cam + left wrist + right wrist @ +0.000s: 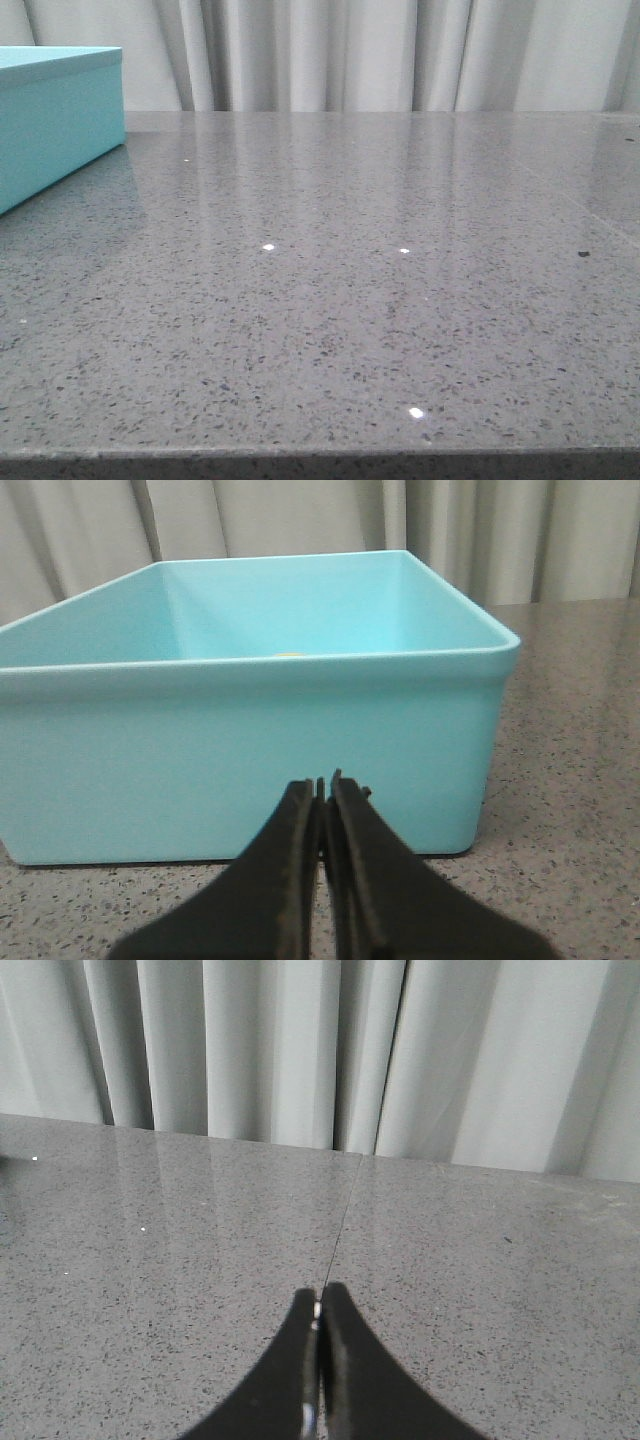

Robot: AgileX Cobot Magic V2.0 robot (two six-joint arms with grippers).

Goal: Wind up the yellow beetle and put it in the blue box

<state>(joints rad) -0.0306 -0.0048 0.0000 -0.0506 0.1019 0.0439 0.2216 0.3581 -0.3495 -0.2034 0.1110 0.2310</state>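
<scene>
Two grippers were in view, each with its fingers clenched on nothing. The left gripper [326, 780] hung just in front of the blue box [250, 750], which stood open on the grey speckled desk [330, 300] at its far left. A sliver of yellow [290, 654], probably the beetle, peeked over the rim inside. The right gripper [319, 1295] hovered over bare desk before pale curtains [320, 1050].

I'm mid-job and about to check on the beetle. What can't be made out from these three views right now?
- Yellow beetle: only a yellowish sliver shows over the blue box rim in the left wrist view; the near wall hides the rest, too little to identify.
- Blue box floor: hidden by the same wall.
- Front view: box cut off by the left edge; interior unseen.
- Left hand and right hand: absent from the front view; both appear shut and empty.
</scene>
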